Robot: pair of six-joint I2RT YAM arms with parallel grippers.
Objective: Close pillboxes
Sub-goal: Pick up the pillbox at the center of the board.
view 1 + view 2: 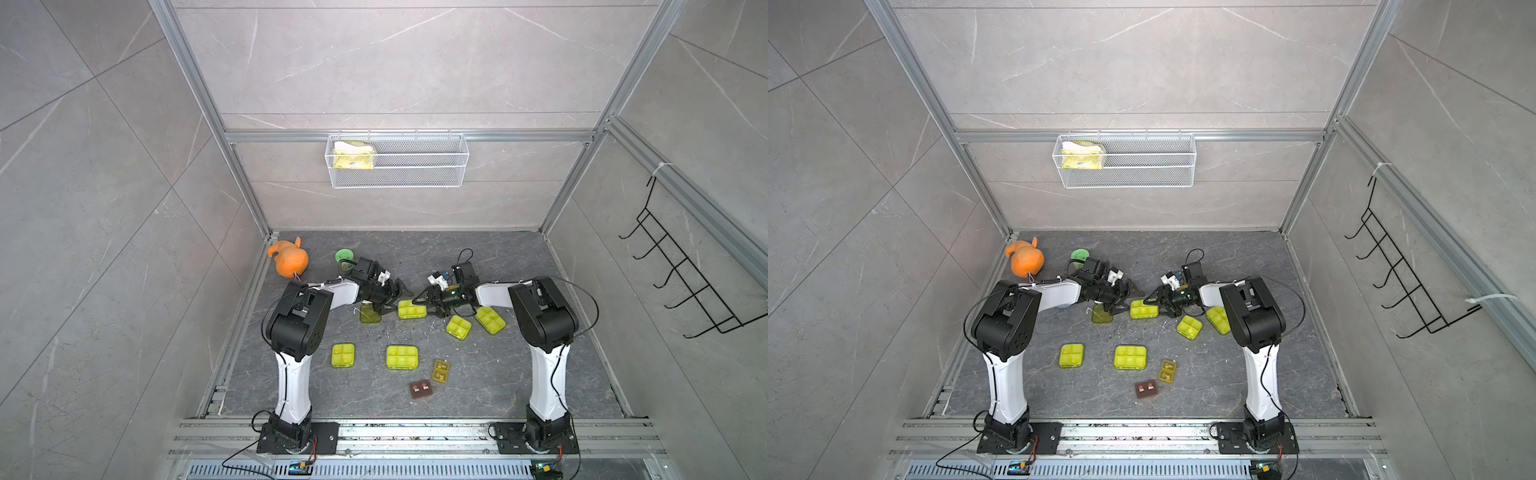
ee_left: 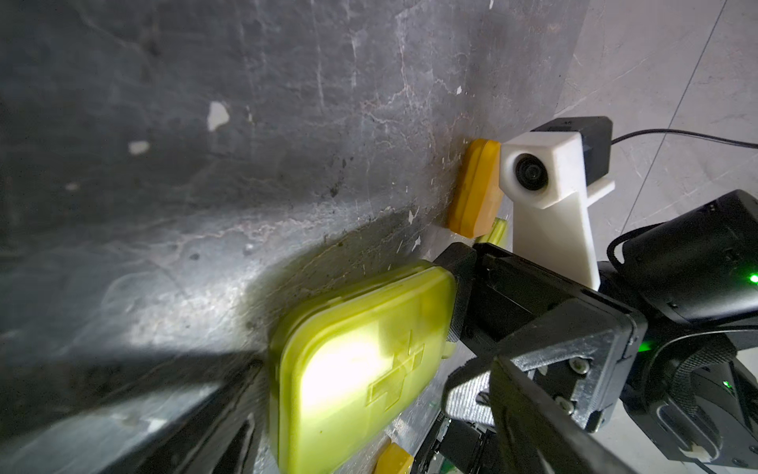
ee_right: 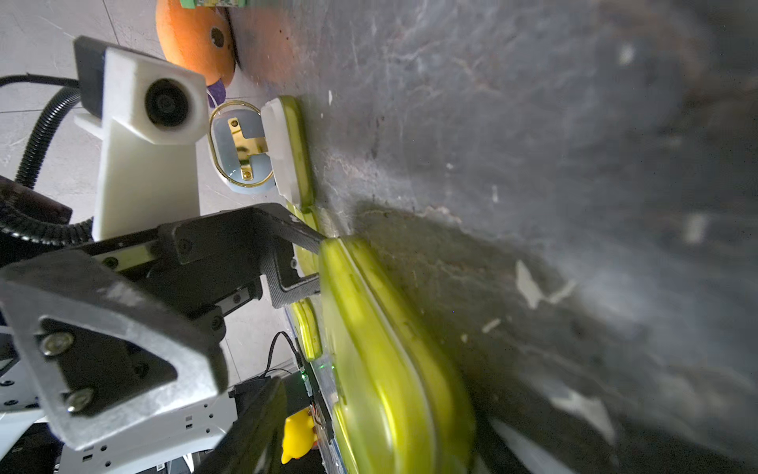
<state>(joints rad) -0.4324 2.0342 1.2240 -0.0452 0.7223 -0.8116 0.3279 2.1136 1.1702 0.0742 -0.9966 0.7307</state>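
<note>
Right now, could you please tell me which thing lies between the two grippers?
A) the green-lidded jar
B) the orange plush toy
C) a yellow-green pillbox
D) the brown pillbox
C: in a top view, a yellow-green pillbox lies on the table directly between the left gripper and the right gripper, which face each other across it.

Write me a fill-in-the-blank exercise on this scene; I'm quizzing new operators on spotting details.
1. The plush toy is ___ in colour.
2. The jar beside it has a ___ lid.
3. The pillbox nearest the left arm's base shows ___ compartments.
4. The wire basket hangs on the ___ wall.

Missing words: orange; green; four; back.
</note>
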